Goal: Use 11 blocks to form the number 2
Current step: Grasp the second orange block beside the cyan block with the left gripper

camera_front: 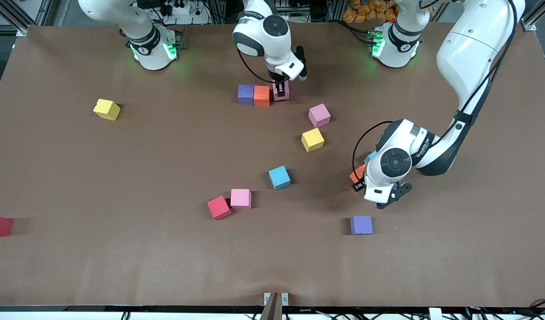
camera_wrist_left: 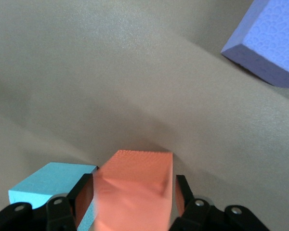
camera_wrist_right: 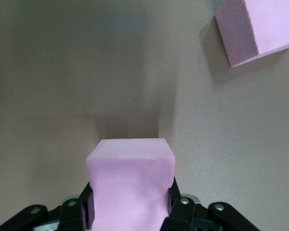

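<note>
Blocks scattered, right gripper clamping pink cube (beside orange), left gripper clamping orange cube

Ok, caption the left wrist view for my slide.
Left gripper clamps an orange block beside a light blue block.

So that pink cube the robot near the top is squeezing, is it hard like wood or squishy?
Probably squishy: in the right wrist view the pink cube bulges and pinches in where the right gripper clamps it, like foam. Its matte, finely textured faces suggest it won't slip easily. Flat-sided, it should sit still rather than roll, and it is likely light.
</note>
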You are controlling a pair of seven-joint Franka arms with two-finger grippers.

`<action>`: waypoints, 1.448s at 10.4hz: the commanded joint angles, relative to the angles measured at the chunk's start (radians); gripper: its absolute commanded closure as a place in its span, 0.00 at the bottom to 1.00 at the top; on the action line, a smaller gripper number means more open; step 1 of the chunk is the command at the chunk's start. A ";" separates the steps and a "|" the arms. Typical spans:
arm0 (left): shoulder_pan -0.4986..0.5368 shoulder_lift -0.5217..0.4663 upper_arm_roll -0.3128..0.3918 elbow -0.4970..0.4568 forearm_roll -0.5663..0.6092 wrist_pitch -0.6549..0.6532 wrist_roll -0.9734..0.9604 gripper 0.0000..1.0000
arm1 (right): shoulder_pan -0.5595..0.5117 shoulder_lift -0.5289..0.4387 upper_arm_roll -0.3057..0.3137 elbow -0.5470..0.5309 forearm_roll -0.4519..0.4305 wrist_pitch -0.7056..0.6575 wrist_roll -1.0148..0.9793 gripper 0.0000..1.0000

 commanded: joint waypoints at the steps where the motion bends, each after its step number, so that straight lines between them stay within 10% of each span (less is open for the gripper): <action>1: 0.014 -0.048 -0.012 -0.036 0.005 0.011 -0.033 0.23 | -0.004 -0.003 0.000 -0.016 -0.022 0.015 0.023 1.00; 15: 0.045 -0.066 -0.038 -0.149 -0.013 0.181 -0.102 0.23 | -0.009 0.019 -0.006 -0.028 -0.020 0.075 0.051 1.00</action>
